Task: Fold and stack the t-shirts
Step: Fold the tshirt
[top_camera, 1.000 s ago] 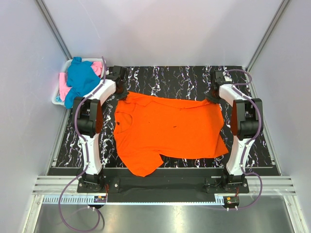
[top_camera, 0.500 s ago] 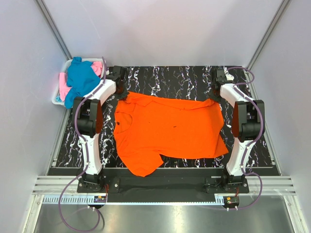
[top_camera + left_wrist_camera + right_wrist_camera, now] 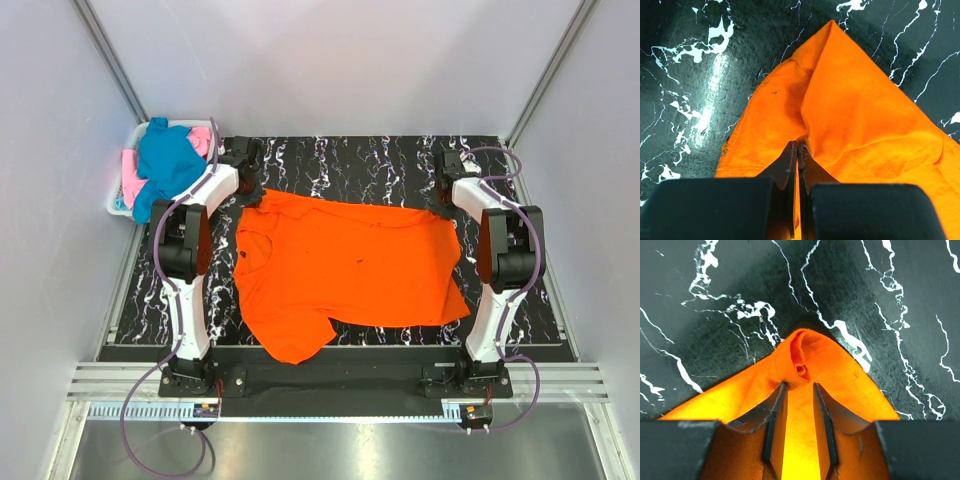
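The orange t-shirt (image 3: 350, 265) lies spread on the black marbled table, collar to the left, with one sleeve hanging over the near edge. My left gripper (image 3: 253, 193) is shut on a pinch of its far left corner (image 3: 855, 110), and the fingertips (image 3: 791, 150) meet with cloth between them. My right gripper (image 3: 443, 198) is at the far right corner; its jaws stand apart over the orange cloth (image 3: 805, 360), with a small crease just ahead of them. A teal-blue t-shirt (image 3: 165, 165) and a pink one (image 3: 132, 185) are heaped in the basket.
The white plastic basket (image 3: 118, 205) sits off the table's far left corner, beside the left arm. White walls close in the table on three sides. Bare marbled table (image 3: 350, 165) shows beyond the shirt.
The right arm's wrist has shifted slightly toward the near edge and the shirt's far right corner has settled flatter. The left arm and its grip have not moved.
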`<action>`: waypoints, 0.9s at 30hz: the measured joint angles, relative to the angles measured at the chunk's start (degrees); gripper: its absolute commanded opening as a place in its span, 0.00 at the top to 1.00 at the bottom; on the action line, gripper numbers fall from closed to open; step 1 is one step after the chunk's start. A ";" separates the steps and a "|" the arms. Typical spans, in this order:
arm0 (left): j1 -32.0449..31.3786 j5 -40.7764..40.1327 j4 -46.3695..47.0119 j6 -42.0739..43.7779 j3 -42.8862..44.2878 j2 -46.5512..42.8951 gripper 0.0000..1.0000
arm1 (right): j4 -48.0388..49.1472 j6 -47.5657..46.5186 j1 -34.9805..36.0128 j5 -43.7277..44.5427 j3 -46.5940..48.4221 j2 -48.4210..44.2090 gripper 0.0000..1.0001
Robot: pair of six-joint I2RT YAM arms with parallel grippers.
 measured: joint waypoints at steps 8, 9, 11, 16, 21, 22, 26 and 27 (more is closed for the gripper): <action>0.00 -0.02 0.00 0.00 -0.02 0.00 1.00 | 0.00 0.00 0.00 -0.04 -0.42 0.00 0.68; 0.00 -0.02 0.00 0.00 -0.02 0.00 1.00 | 0.02 -0.02 0.00 -0.07 -0.42 0.00 0.68; 0.00 -0.02 0.00 0.00 -0.02 0.00 1.00 | 0.02 -0.11 0.00 -0.09 -0.37 0.00 0.69; 0.00 -0.02 0.00 0.07 -0.02 0.00 1.00 | 0.07 -0.20 -0.07 -0.39 0.94 0.98 0.70; 0.00 -0.04 0.00 0.17 -0.02 0.00 1.00 | 0.07 -0.39 -0.07 -0.72 1.62 1.79 0.67; 0.00 -0.04 0.00 0.17 -0.02 0.00 1.00 | 0.07 -0.44 -0.09 -0.74 1.66 1.88 0.66; 0.00 -0.04 0.00 0.17 -0.02 0.00 1.00 | 0.09 -0.81 -0.22 -1.46 1.92 2.62 0.64; 0.00 -0.04 0.02 0.20 -0.02 0.00 1.00 | 0.07 -0.92 -0.22 -1.95 2.12 2.95 0.61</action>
